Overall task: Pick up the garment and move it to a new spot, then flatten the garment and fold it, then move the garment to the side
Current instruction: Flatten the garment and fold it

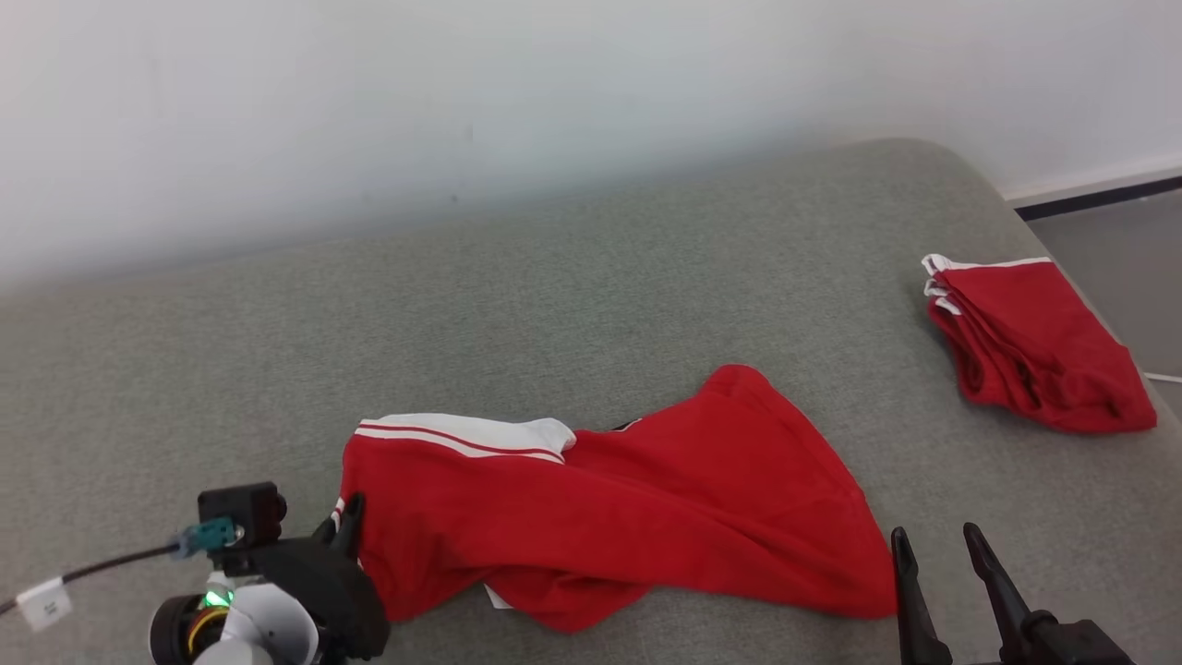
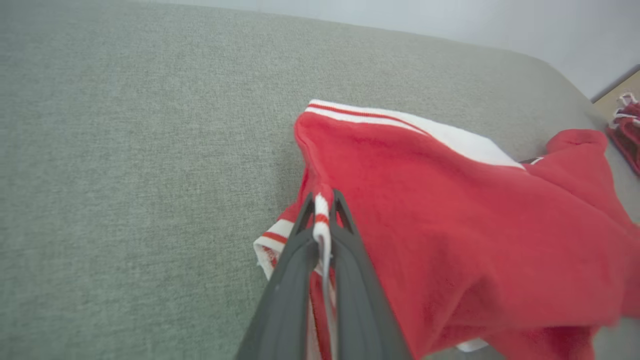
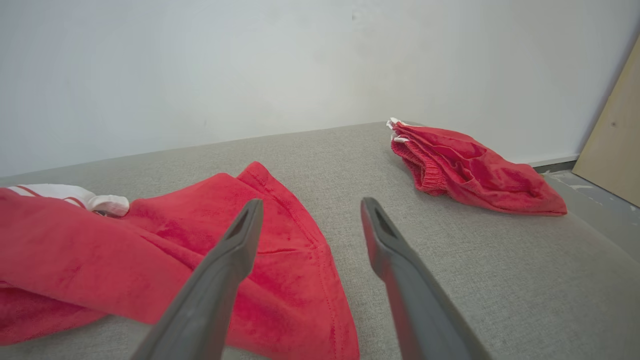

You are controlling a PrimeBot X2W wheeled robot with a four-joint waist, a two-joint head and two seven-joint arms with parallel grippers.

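A red garment (image 1: 637,499) with white striped trim lies crumpled across the grey couch surface (image 1: 591,305). My left gripper (image 1: 343,525) is at the garment's left edge, shut on a pinch of its white and red hem. In the left wrist view the two dark fingers (image 2: 295,235) clamp that hem of the garment (image 2: 475,240) and lift it a little. My right gripper (image 1: 934,545) stands open just off the garment's right corner. Seen from the right wrist, the right gripper (image 3: 311,210) has nothing between its fingers, and the garment (image 3: 200,250) lies below and to its left.
A second red garment (image 1: 1034,346), folded, lies at the couch's far right near the edge; it appears as the folded garment (image 3: 475,167) in the right wrist view. A white wall (image 1: 462,111) runs behind the couch. Floor (image 1: 1117,240) shows at the right.
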